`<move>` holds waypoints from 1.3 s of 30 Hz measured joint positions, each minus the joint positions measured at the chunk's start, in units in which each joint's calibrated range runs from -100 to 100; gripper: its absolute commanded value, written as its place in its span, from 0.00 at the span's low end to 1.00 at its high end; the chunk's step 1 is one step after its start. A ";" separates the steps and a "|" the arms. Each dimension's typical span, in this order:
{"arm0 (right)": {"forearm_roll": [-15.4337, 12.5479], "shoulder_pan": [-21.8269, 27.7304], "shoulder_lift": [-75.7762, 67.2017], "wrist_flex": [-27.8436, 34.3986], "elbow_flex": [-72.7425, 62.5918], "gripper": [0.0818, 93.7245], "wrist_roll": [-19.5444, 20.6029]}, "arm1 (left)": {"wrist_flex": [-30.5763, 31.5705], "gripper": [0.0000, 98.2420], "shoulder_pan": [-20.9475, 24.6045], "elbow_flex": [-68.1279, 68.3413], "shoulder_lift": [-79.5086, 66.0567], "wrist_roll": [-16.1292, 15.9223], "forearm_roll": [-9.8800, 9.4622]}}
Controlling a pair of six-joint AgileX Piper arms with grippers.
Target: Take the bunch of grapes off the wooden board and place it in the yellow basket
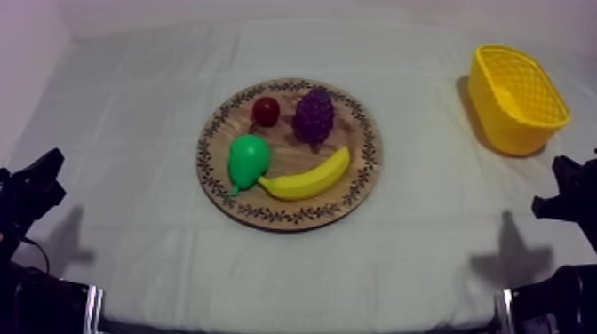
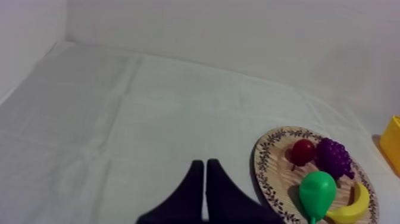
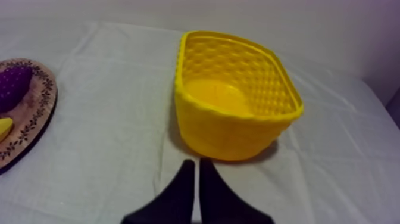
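Sitting unobscured on board (image 1: 293, 216): grapes (image 1: 314, 115).

Left pincer (image 2: 205, 164) closed, empty; right pincer (image 3: 197, 162) likewise.

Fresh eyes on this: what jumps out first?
The board mid-table, bearing grapes, a small red fruit, a pear and a banana. Then the yellow basket, far right on the cloth. The left hand and right hand sit shut, low at their sides.
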State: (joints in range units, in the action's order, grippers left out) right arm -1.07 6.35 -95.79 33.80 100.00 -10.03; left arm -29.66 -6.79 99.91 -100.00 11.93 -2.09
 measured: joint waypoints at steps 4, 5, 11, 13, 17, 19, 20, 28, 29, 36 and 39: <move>0.00 0.00 0.00 0.00 0.00 0.00 -0.67 | 0.00 0.00 0.00 0.00 0.00 0.00 0.00; 0.00 0.00 0.00 0.00 0.00 0.00 -0.68 | 0.00 0.00 0.00 0.00 0.00 0.00 0.00; 0.00 0.00 0.00 0.00 0.00 0.00 -0.65 | 0.00 0.00 0.00 0.00 0.00 0.02 0.00; 0.00 0.00 0.00 0.00 0.00 0.00 -0.62 | 0.00 0.00 0.00 0.00 0.00 0.02 0.00; 0.00 0.00 0.00 0.00 0.00 0.00 -0.62 | 0.00 0.00 0.00 0.00 0.00 0.02 0.00; 0.00 0.00 0.00 0.00 0.00 0.00 -0.59 | 0.00 0.00 0.00 0.00 0.00 0.02 0.00; 0.00 0.00 0.00 0.00 0.00 0.00 -0.59 | 0.00 0.00 0.00 0.00 0.00 0.02 0.00; 0.00 0.00 0.00 0.00 0.00 0.00 -0.59 | 0.00 0.00 0.00 0.00 0.00 0.02 0.00; 0.00 0.00 0.00 0.00 0.00 0.00 -0.59 | 0.00 0.00 0.00 0.00 0.00 0.02 0.00; 0.00 0.00 0.00 0.00 0.00 0.00 -0.59 | 0.00 0.00 0.00 0.00 0.00 0.02 0.00; 0.00 0.00 0.00 0.00 0.00 0.01 -0.59 | 0.00 0.00 0.00 0.00 0.00 0.02 0.00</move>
State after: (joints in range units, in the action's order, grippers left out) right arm -1.07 6.35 -95.79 33.80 100.00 -10.62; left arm -29.66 -6.79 99.91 -100.00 11.95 -2.09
